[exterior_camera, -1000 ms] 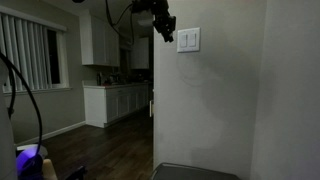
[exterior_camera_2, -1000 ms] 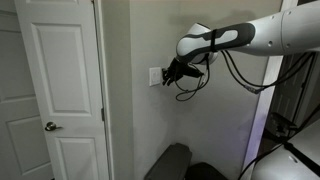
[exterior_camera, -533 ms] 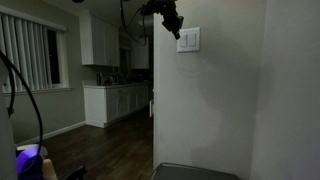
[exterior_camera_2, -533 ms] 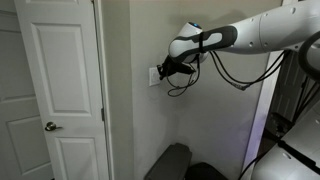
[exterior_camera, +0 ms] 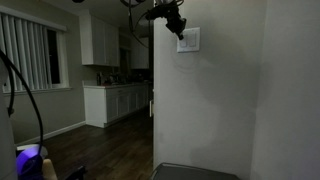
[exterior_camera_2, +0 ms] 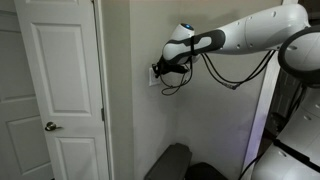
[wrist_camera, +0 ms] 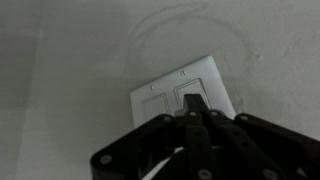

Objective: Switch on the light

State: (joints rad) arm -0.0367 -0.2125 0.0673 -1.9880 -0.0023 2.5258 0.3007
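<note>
We see the gripper (wrist_camera: 195, 106) with its jaws clenched together, nothing held between them, the joined tip set against the right-hand rocker of the white wall plate (wrist_camera: 172, 88) in the wrist view; whether it presses the rocker or only meets it we cannot tell. The plate sits on a pale wall (exterior_camera_2: 205, 125) at about the height of the arm's wrist, and it shows in both exterior views, as a small bright rectangle beside the wall's corner (exterior_camera: 189, 40) and as a sliver of white behind the black fingers (exterior_camera_2: 152, 75). Against the frames of a second ago, the gripper (exterior_camera: 179, 27) has travelled across the dim room's upper edge towards the plate and now overlaps its top corner, where before a clear gap lay between them. From the opposite side, the gripper (exterior_camera_2: 158, 70) has closed the last stretch to the wall, the white forearm (exterior_camera_2: 245, 30) has risen and stretched out, and the black cable (exterior_camera_2: 176, 84) hangs in a loop under the wrist. The room looks as dark as it did then: the kitchen cabinets (exterior_camera: 115, 102) and the window blinds (exterior_camera: 30, 55) stand in the same grey gloom. The panelled door (exterior_camera_2: 60, 90) beside the wall is open, as before.
</note>
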